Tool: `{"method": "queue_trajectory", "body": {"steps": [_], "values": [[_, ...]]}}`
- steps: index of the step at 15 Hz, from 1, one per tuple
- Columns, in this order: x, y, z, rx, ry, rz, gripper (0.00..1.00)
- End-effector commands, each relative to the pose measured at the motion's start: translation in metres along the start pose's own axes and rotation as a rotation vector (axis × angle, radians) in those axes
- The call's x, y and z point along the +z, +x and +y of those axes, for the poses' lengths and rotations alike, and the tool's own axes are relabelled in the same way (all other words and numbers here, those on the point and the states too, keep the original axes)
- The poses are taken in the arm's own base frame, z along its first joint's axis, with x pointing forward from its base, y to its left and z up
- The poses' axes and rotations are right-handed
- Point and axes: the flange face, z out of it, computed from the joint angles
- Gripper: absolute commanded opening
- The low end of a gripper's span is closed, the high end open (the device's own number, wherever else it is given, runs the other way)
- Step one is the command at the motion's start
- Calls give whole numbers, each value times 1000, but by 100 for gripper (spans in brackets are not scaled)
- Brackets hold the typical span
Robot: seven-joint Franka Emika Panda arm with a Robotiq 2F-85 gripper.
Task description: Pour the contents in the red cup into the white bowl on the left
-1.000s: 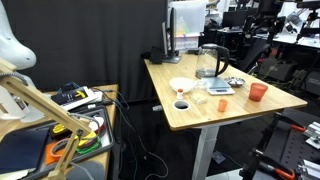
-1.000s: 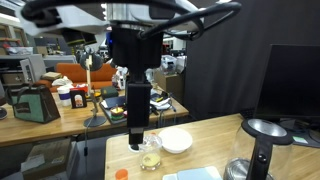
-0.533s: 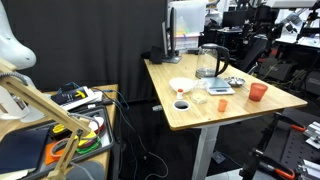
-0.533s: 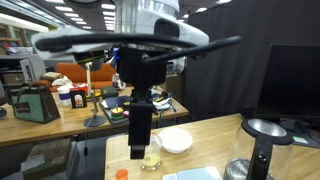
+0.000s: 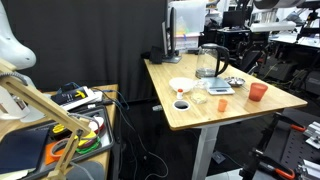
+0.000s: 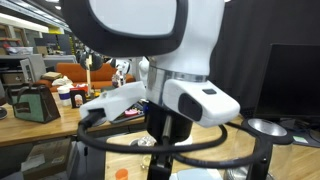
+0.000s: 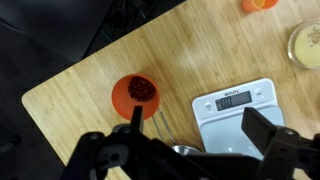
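Observation:
The red cup (image 7: 137, 95), an orange-red tumbler with dark red bits inside, stands near the table's corner in the wrist view. In an exterior view it stands at the table's far right (image 5: 258, 92). My gripper (image 7: 200, 125) is open and empty, high above the table. One finger lies over the cup's near rim, the other over the scale. The white bowl (image 5: 181, 85) sits toward the left of the table. It is out of the wrist view and hidden behind the arm in the exterior view that the arm fills.
A white digital scale (image 7: 238, 105) lies beside the red cup, with a small metal bowl (image 7: 180, 150) by it. A glass jug (image 5: 210, 62) stands behind the scale. A small white cup with a dark inside (image 5: 181, 104) sits in front of the white bowl. The arm (image 6: 170, 90) fills an exterior view.
The arm has swung close to one exterior camera and now covers the white bowl and the glass that showed there before. Objects on the table have not moved.

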Motion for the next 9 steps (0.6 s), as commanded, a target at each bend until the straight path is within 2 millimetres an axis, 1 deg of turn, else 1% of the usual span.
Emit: {"method": "queue_trajectory", "body": {"steps": [1, 2, 4, 9], "values": [[25, 23, 12, 107, -23, -43, 100], [17, 11, 9, 55, -22, -28, 100], [28, 19, 14, 83, -37, -46, 100], [26, 22, 12, 91, -35, -41, 100]]}}
